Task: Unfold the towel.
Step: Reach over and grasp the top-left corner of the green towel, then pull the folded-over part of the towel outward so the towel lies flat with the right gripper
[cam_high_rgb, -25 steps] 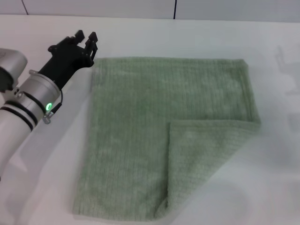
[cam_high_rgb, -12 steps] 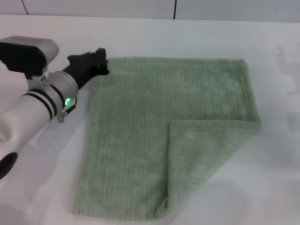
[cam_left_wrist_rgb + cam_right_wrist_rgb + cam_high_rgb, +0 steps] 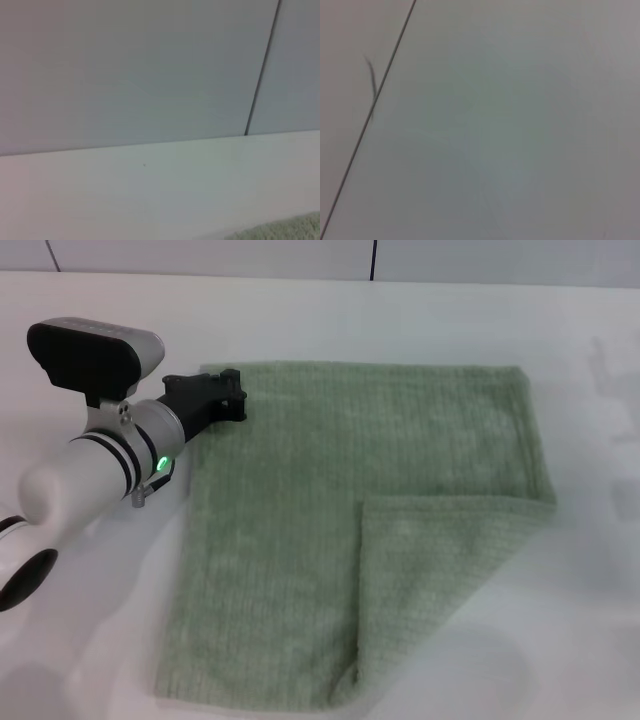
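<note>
The pale sage-green towel (image 3: 330,510) lies flat on the white table (image 3: 420,320). Its near right corner is folded back over itself, forming a triangular flap (image 3: 430,580). My left gripper (image 3: 232,395) sits at the towel's far left corner, its black tip over the cloth's edge. A sliver of the towel also shows in the left wrist view (image 3: 285,231). My right gripper is out of view.
A white wall with a dark vertical seam (image 3: 373,260) stands behind the table. The right wrist view shows only a plain pale surface with a thin dark line (image 3: 370,105).
My left arm has swung right and rotated. Its gripper moved from off the towel's far left corner onto that corner's edge. The towel has not moved.
</note>
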